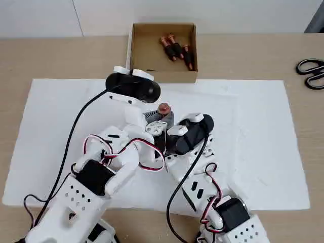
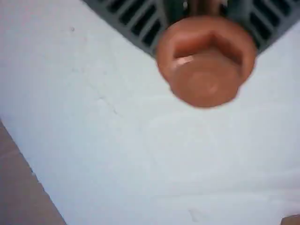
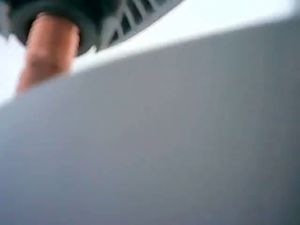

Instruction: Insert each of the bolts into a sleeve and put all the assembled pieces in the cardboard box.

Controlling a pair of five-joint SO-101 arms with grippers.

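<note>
— Looking for the bolt (image 1: 163, 109): where is it sitting?
— It is standing head up just short of the box (image 1: 167, 77), on the arms' side, over the white sheet (image 1: 61, 126). The left claw (image 1: 153, 119) and the right claw (image 1: 168, 125) are meeting right under it.
— Which one is pinching it?
— I cannot tell. Grey ribbed plastic is crowding round the shank, and the black housings (image 1: 195, 132) are covering much of what lies below. Whether either claw is spread or pressed together, I cannot tell either.
— Are the wrist views helping?
— Hardly. The left one is showing the bolt's hex head huge and blurred, with grey ribs behind it and the shank hidden. The right one is showing a stretch of orange shank running into a dark sleeve (image 3: 16, 21), which the frame edge is cutting off. A blurred grey slab is blocking most of the rest.
— And inside the box?
— Three assembled pieces (image 1: 176, 49) are lying in it, toward its right wall. Scissors (image 1: 311, 71) are lying well to the right of the box, with the frame edge clipping them.
</note>
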